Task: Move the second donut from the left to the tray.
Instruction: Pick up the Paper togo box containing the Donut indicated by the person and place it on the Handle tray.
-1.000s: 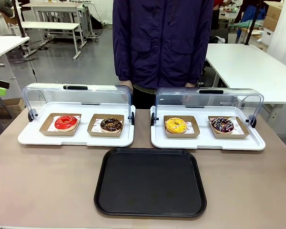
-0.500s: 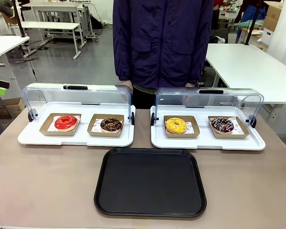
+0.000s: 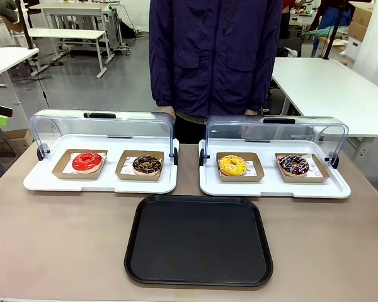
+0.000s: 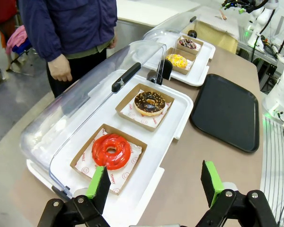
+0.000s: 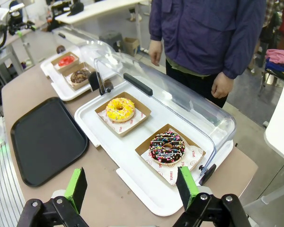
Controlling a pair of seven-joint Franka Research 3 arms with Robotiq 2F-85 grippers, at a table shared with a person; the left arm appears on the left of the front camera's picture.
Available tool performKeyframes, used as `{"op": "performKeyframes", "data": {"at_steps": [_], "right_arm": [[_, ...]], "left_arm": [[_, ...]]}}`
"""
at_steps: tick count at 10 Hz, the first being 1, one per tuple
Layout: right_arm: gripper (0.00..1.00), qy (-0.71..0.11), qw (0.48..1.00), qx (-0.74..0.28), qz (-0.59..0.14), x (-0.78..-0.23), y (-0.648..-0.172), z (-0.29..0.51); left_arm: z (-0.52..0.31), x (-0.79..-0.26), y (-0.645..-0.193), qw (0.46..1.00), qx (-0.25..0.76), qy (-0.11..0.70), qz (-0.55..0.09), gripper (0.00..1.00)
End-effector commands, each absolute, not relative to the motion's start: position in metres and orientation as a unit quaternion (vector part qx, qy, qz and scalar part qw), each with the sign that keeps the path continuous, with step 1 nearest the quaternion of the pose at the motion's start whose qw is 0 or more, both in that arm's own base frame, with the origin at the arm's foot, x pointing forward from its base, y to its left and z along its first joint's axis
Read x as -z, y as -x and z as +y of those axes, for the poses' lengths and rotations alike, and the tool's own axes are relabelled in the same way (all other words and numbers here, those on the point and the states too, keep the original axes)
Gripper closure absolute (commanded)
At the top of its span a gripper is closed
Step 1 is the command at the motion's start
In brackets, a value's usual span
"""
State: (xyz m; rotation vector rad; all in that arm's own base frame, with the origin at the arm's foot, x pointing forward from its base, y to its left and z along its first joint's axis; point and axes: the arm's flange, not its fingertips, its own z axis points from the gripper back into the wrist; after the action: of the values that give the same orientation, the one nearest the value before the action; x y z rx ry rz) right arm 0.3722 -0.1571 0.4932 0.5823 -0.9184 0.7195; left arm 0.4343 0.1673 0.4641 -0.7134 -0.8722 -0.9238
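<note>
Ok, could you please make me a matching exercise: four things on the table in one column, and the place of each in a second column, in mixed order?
Things:
1. red donut
2. nut donut
3. yellow donut
4. black tray

Places (front view):
a. right display tray, left holder
b. in front of both display trays, nearest the robot
c. left display tray, right holder
d. left display tray, left holder

Pairs: 1-d, 2-c, 3-a, 4-b

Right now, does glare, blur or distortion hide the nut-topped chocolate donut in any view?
No. Front view: even light, the second donut from the left sharp. Left wrist view: wide-angle bending, pale reflections on the clear lid, donut clear. Right wrist view: donut small, far off.
</note>
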Motion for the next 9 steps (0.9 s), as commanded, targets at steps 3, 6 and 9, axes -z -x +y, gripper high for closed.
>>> {"op": "performKeyframes", "data": {"at_steps": [3,6,9], "right_arm": [[0.0,-0.272,0.783,-0.34,-0.443,-0.492,-0.3758,-0.157],[0.0,-0.272,0.783,-0.34,-0.443,-0.492,-0.3758,-0.157],[0.0,-0.272,0.783,-0.34,-0.443,-0.492,-0.3758,-0.157]], "left_arm": [[0.167,-0.4651,-0.4343,0.741,0.424,0.329,-0.403,0.0],[0.167,-0.4651,-0.4343,0.741,0.424,0.329,-0.403,0.0],[0.167,-0.4651,-0.4343,0.741,0.424,0.329,-0.403,0.0]]}}
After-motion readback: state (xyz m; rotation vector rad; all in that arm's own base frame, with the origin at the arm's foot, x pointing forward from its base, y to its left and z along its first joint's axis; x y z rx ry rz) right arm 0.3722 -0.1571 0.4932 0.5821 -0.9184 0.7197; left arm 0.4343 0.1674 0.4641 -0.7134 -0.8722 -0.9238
